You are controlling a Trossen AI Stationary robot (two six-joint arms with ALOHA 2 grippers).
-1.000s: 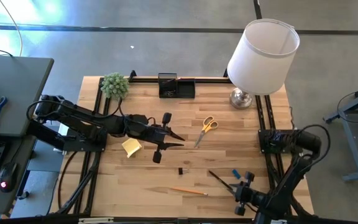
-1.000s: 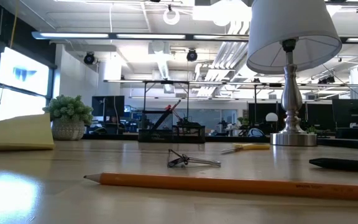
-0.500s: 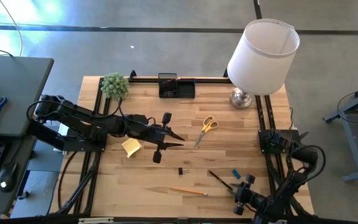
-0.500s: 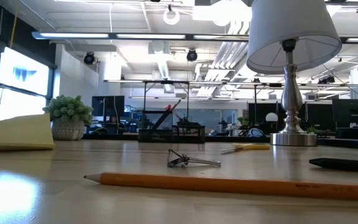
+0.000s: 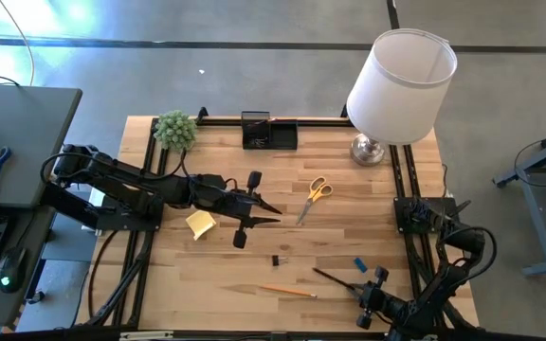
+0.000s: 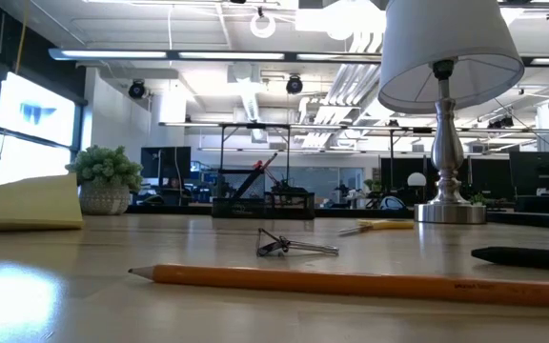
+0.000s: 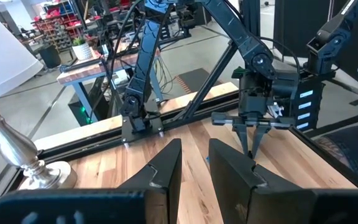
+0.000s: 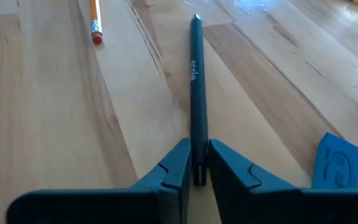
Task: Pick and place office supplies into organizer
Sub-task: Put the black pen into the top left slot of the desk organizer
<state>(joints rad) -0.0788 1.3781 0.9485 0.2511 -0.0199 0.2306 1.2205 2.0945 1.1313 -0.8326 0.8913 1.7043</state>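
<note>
High view: the right gripper (image 5: 360, 288), at the table (image 5: 415, 204) side farthest from the organizer (image 5: 269, 131), has stayed near that far edge over the last 1.0 s, and the pen's free end has swung a little, ending slightly farther from the organizer than before. The right wrist view shows why: the 2 fingers of the right gripper (image 8: 197, 155) are pinched onto the pen's (image 8: 195, 81) near end, the barrel lying flat on the wood and pointing away. By this evidence the grasp is made but the lift is not; the pen is the 1st item under way, and every other supply remains outside the organizer. The pencil (image 5: 287, 291), clip (image 5: 276, 260) and block (image 5: 359, 264) lie near the pen, well apart from the organizer; the scissors (image 5: 316, 197) and pad (image 5: 200, 224) lie about midway. The left gripper (image 5: 271, 214) hovers between pad and scissors, fingers a narrow gap apart and empty, unchanged. Clearance: the right gripper works close to the far table edge, so a tail-end hold may let the pen droop or swing. The path to the organizer crosses bare wood, but the scissors and left gripper border it, the lamp (image 5: 401, 80) stands just beside the organizer on 1 side, and the plant (image 5: 175, 130) on the other.
</note>
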